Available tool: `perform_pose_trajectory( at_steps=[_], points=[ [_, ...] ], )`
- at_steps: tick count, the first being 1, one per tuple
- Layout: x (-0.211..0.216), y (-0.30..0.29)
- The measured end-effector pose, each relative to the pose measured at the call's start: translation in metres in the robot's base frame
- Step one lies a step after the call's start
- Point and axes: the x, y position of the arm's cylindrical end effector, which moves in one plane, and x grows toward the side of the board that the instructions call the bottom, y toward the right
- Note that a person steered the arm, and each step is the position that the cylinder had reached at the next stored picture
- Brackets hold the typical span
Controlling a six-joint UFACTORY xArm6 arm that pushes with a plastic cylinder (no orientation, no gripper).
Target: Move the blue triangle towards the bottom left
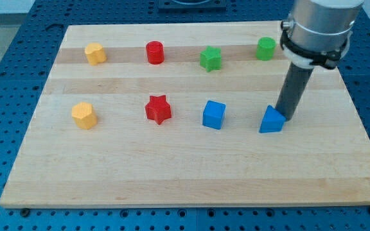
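Blue triangle located right of frame centre, in the lower row of blocks on the desk, resting flat. Tool: a plain rod with no jaws, so nothing to open, close or grip; contact by pushing only. My tip placed at the upper-right edge of the blue triangle, touching or very nearly touching; exact contact not resolvable. Placement judged deliberate: a tip on the upper-right side sets up a push toward the lower left of the frame, as the task demands. Rod held almost upright, leaning slightly, descending from the grey wrist housing at the upper right of the frame. Blue cube near, to the left of the triangle in the same row; a purely leftward push likely to strike it, hence a diagonal heading advisable. Further left in that row: red star, then an orange block. Upper row, right to left: green cylinder, green star, red cylinder, a second orange block. Lower-left desk area free of blocks.
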Motion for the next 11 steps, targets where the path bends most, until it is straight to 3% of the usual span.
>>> perform_pose_trajectory(
  at_steps=[3, 4, 6, 7, 9, 10, 11],
  points=[
    [0.051, -0.114],
    [0.059, -0.122],
    [0.073, -0.064],
    [0.092, -0.076],
    [0.093, -0.141],
    [0.091, -0.123],
    [0.061, -0.101]
  ],
)
